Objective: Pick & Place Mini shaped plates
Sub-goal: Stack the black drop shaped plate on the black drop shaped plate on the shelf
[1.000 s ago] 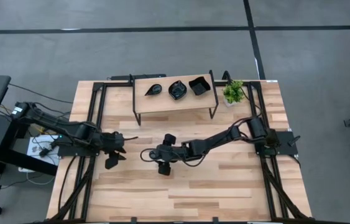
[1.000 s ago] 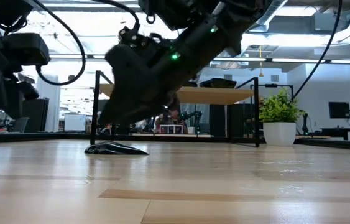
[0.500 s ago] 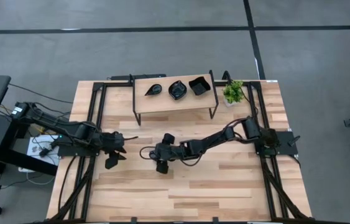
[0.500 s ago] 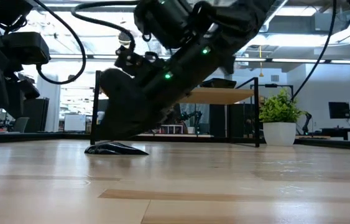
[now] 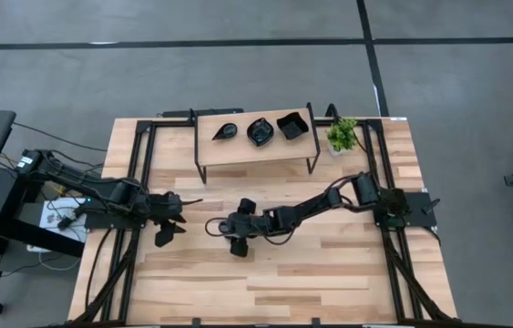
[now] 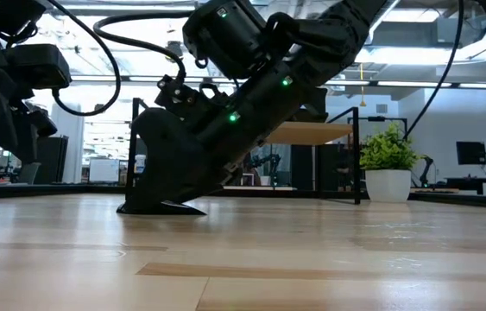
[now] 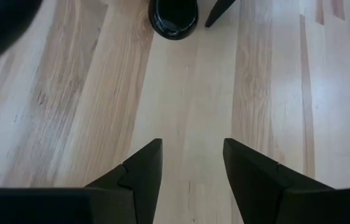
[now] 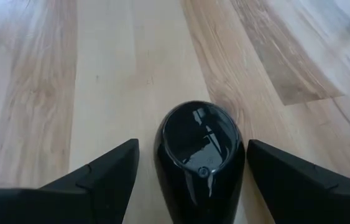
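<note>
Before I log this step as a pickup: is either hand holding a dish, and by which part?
Nothing is held. The right hand stands open astride the black dish; the left hand is empty.

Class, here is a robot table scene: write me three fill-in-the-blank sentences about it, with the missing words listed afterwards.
1. The raised shelf carries ____ black plates.
2. The right claw stands open with a glossy black plate ____ its fingers.
3. The green potted plant stands at the shelf's ____ end in the high view.

Missing words: three; between; right

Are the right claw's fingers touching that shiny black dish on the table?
Apart. The right wrist view shows bare wood between each finger and the black dish.
</note>
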`<action>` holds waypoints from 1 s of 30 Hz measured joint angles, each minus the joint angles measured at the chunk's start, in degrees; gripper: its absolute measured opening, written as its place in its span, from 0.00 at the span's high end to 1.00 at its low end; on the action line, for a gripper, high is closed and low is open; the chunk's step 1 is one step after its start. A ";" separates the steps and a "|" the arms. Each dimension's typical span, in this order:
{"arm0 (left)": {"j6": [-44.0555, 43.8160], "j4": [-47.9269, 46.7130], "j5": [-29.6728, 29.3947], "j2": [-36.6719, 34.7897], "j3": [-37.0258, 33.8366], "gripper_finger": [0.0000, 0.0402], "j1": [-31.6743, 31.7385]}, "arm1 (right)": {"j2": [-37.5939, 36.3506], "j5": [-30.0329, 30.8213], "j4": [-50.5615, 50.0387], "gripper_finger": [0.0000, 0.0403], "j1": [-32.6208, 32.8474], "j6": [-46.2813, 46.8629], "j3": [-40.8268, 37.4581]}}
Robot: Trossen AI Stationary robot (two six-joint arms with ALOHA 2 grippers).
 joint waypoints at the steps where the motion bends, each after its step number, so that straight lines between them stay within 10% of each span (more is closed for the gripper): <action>1: 0.00 0.00 -0.04 0.00 0.00 0.57 0.00 | 0.00 0.04 -0.10 0.26 0.02 0.02 0.00; 30: -0.02 1.29 -0.48 0.00 0.00 0.57 0.00 | -0.20 0.28 -0.98 0.41 -0.02 0.15 -0.07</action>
